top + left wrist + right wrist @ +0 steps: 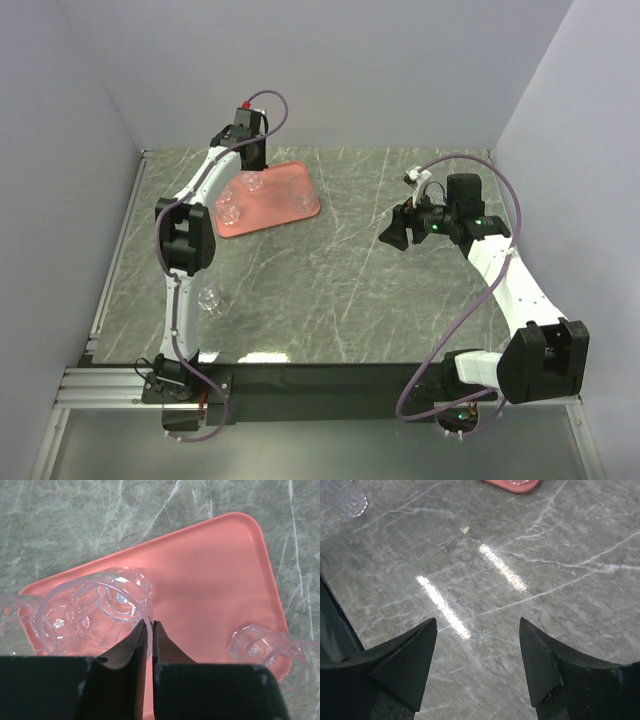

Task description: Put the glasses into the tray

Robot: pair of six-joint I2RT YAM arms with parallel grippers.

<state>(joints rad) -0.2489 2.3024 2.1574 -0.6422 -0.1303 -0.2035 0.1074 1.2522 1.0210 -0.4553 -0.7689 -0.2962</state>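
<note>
Placement is the step in hand. The left gripper [150, 625] hangs over the tray [215, 570], its fingers pressed almost together and pinching the rim wall of one tumbler [120, 597] above the tray's far-left part. Whether the tumbler's base already rests on the tray floor cannot be told.

The next move seems to call for a small spreading of the fingers and a straight lift. A neighbouring glass [59, 622] sits touching or just beside the tumbler on its left, so any sideways drift could knock it. One more glass stands on the tray's right side.

One glass [210, 297] stands outside the tray, well apart from it toward the robot and just beside the left arm's forearm; it looks like the remaining one to fetch.

The right gripper [478, 622] hovers well to the right of the tray with fingers spread wide and nothing between them. The marble table [350, 290] between it and the tray is open.
</note>
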